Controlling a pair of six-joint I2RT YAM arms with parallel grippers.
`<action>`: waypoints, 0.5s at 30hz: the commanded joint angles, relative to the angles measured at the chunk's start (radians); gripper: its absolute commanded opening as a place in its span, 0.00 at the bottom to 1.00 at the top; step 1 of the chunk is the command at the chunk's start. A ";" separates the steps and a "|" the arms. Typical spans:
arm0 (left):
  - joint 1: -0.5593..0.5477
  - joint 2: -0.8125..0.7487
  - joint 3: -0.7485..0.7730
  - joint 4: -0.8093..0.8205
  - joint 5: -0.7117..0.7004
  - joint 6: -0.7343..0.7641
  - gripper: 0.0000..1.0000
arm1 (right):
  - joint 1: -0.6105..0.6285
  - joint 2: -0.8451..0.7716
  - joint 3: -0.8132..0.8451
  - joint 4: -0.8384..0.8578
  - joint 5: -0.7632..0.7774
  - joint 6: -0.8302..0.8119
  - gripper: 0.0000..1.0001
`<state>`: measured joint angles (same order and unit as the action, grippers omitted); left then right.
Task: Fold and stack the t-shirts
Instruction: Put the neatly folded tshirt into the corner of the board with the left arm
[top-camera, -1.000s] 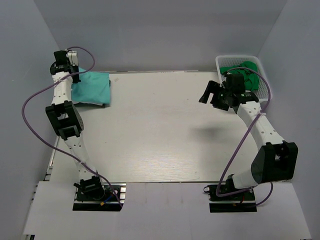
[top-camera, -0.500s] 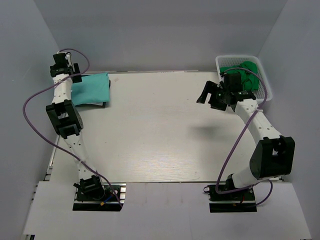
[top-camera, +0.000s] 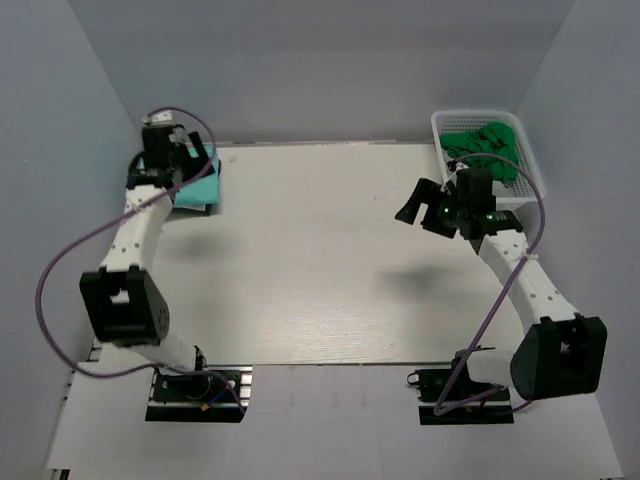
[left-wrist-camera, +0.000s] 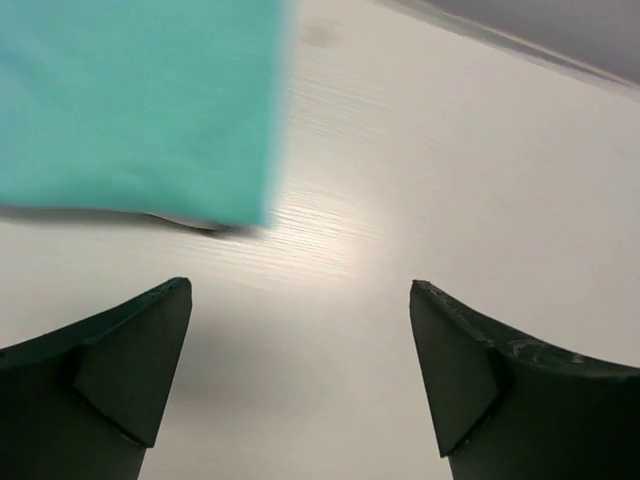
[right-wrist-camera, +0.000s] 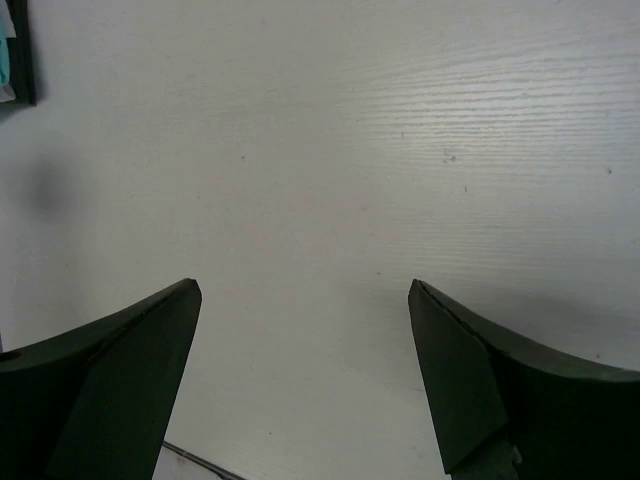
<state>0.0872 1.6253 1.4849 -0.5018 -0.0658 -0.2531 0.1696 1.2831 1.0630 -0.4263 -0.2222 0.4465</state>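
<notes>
Left hand (left-wrist-camera: 300, 288) and right hand (right-wrist-camera: 305, 285) both gape empty; your left could snag and unfold the folded teal shirt (left-wrist-camera: 140, 100) beside it.

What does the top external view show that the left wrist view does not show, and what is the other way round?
Only the top external view shows the white basket with green cloth in it at the far right corner, and the right hand, open above the table. Nothing shows only in the left wrist view; both views show a thin pale edge sticking out under the teal shirt. Both views show that folded teal shirt, the table, and the left hand, which is open and holds nothing.
</notes>
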 joint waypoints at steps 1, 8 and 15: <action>-0.186 -0.227 -0.302 0.066 0.053 -0.196 1.00 | -0.002 -0.093 -0.159 0.055 -0.043 0.023 0.90; -0.372 -0.620 -0.670 0.020 0.046 -0.252 1.00 | -0.008 -0.332 -0.386 0.112 -0.057 0.017 0.90; -0.402 -0.774 -0.726 -0.026 -0.061 -0.305 1.00 | -0.004 -0.429 -0.550 0.268 -0.181 0.095 0.90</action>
<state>-0.3058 0.8825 0.7498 -0.5331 -0.0551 -0.5114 0.1680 0.8700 0.5423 -0.3012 -0.3244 0.4950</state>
